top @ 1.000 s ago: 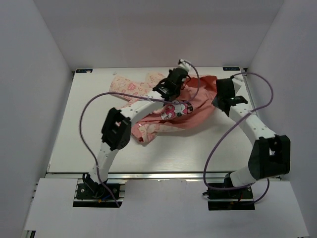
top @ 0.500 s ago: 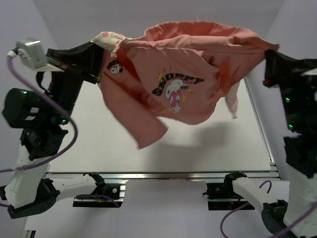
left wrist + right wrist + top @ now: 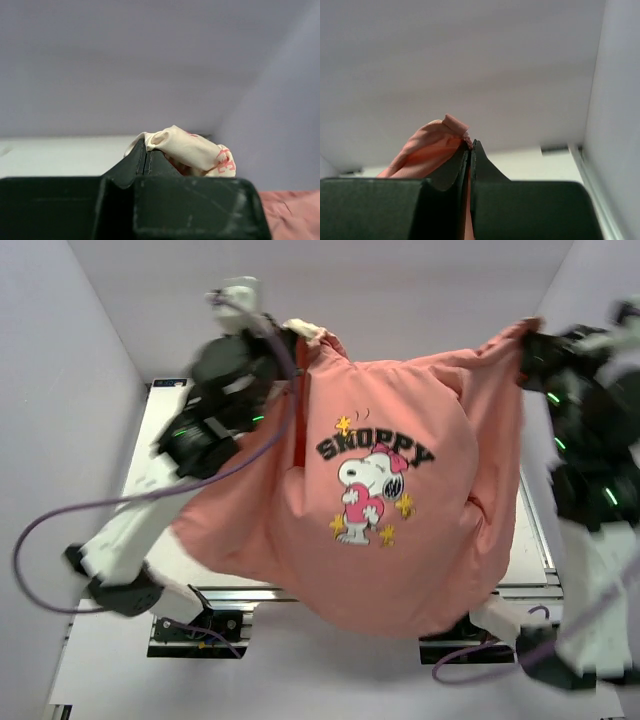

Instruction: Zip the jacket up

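Note:
The jacket (image 3: 380, 510) hangs high in the air, stretched between both arms, its salmon-pink outer side with a cartoon dog print facing the top camera. My left gripper (image 3: 298, 338) is shut on its upper left corner, where cream patterned fabric (image 3: 192, 150) bunches over the closed fingertips. My right gripper (image 3: 527, 340) is shut on the upper right corner; a fold of pink fabric (image 3: 432, 142) sticks out beside its closed tips. The zipper does not show.
The white table (image 3: 165, 430) lies below, mostly hidden by the hanging cloth. White enclosure walls (image 3: 60, 440) stand to the left, right and back. Purple cables (image 3: 110, 505) loop from both arms near the front edge.
Both arms have lifted the jacket from a heap on the table high into the air. It now hangs spread wide, outer side toward the camera.

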{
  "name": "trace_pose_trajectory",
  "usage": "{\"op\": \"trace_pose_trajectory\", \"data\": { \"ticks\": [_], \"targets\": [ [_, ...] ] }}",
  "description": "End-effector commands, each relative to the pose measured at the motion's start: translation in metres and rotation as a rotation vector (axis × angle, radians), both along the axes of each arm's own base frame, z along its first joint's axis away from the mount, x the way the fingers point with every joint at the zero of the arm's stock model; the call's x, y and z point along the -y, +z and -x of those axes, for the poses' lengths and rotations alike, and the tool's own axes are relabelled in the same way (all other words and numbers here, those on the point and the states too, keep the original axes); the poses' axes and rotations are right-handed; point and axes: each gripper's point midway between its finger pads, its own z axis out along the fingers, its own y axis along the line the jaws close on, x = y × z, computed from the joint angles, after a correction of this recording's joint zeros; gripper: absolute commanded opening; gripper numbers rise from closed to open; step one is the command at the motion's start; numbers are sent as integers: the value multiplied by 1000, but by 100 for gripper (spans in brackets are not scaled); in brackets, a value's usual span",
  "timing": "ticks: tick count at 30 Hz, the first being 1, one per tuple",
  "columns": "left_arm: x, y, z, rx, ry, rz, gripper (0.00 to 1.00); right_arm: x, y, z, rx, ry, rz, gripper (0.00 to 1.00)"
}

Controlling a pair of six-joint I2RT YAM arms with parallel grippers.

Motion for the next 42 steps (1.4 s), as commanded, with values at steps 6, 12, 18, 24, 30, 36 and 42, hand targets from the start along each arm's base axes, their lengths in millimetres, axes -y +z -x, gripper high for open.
{"op": "trace_pose_trajectory", "data": {
  "ticks": [6,12,18,24,30,36,42],
  "targets": [
    [-13,-232,-164,-476,640,-347,0,-22,-235,-199,-612,-306,60,0],
    [-3,-354,-251,-656,527,-439,48,-59,-370,-282,-949,-277,146,19],
    [4,-319,-249,-571,428,-382,98,-85,-381,-284,-973,-120,144,89],
    [-28,-298,-191,-646,438,-366,98,-78,-397,-197,-1019,-62,41,89],
    [-74,-377,-54,-892,357,-262,98,-62,-460,-80,-1162,-56,-18,89],
    [-43,-461,27,-1019,4,-118,98,-65,-534,1,-1361,-51,-32,89],
    [-25,-499,20,-1069,-54,-128,98,-76,-587,21,-1545,-78,80,89]
  ]
}}
